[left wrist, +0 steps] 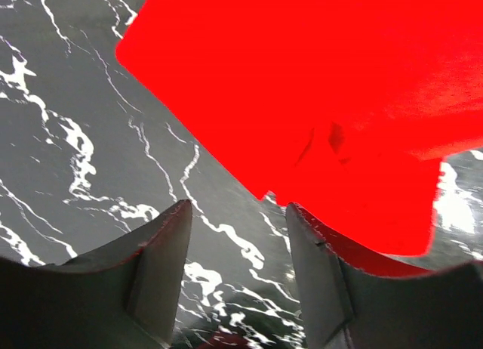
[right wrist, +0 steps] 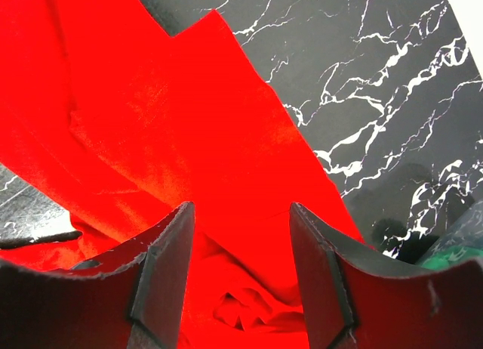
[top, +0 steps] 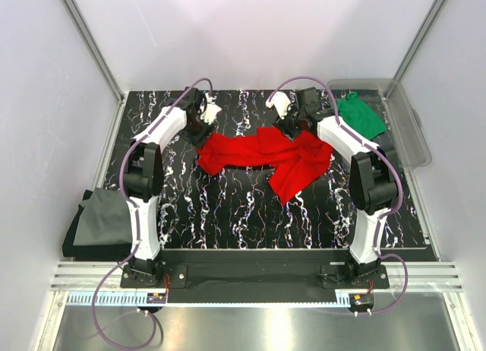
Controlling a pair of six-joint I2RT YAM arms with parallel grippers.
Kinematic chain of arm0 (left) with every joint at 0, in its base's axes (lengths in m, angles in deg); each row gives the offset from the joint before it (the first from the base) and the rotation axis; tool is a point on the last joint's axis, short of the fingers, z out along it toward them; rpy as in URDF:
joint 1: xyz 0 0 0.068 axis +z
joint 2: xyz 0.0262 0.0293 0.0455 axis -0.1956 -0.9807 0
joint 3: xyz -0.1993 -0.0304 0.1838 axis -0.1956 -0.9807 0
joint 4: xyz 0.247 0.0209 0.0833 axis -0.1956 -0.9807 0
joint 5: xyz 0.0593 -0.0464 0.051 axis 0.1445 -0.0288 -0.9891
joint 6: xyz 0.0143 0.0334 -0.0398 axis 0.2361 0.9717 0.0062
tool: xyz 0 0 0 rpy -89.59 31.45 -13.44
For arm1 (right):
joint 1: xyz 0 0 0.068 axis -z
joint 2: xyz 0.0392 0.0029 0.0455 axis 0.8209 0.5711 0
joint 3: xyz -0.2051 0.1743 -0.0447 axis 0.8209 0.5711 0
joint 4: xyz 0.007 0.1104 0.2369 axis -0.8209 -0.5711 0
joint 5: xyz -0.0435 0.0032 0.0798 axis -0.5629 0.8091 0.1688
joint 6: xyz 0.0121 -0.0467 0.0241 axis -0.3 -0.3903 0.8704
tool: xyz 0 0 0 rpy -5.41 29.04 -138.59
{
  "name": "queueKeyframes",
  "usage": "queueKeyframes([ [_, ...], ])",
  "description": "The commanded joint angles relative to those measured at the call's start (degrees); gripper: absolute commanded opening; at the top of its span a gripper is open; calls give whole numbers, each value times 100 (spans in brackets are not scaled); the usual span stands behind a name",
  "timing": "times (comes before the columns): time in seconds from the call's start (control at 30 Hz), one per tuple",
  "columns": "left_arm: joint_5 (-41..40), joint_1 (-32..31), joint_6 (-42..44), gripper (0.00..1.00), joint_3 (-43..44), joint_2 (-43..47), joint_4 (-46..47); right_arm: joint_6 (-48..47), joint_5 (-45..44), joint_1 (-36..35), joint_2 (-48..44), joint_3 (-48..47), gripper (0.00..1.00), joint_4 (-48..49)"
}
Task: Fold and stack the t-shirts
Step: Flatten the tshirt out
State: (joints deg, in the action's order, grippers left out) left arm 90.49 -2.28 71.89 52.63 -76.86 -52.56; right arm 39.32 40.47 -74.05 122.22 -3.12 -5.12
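The bright red t-shirt (top: 266,157) lies crumpled across the middle of the black marbled table (top: 220,207). My left gripper (top: 200,131) hovers at its far left end, open, with bare table between the fingers; the red cloth (left wrist: 317,92) lies just ahead and to the right of the gripper (left wrist: 238,213). My right gripper (top: 292,125) hovers over the shirt's far right part, open, with red cloth (right wrist: 189,137) below the gripper (right wrist: 241,213), not pinched. The green t-shirt (top: 359,115) lies in the clear bin. The dark grey t-shirt (top: 97,223) lies folded at the table's front left corner.
The clear plastic bin (top: 402,127) stands at the back right corner. White walls and metal posts close in the back and sides. The arm bases (top: 144,267) sit at the near edge.
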Motion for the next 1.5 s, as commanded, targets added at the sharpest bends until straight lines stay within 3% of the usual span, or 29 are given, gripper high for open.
queueKeyframes([
  [0.0, -272, -24, 429, 58, 257, -170, 109, 151, -115, -73, -76, -137, 60, -19],
  [0.97, -61, -94, 641, 40, 424, -636, -119, 151, -282, -99, -23, -145, 60, -1],
  [1.07, -17, -94, 650, 33, 459, -680, -146, 151, -282, -90, -5, -163, 60, -10],
  [1.1, 9, -85, 659, 25, 494, -698, -172, 151, -291, -90, 3, -172, 60, -1],
  [1.33, 237, -85, 571, 0, 600, -681, -199, 178, -317, -99, 109, -233, 60, 25],
  [1.47, 334, -50, 448, 0, 539, -260, -190, 186, -317, -90, 188, -338, 60, 43],
])
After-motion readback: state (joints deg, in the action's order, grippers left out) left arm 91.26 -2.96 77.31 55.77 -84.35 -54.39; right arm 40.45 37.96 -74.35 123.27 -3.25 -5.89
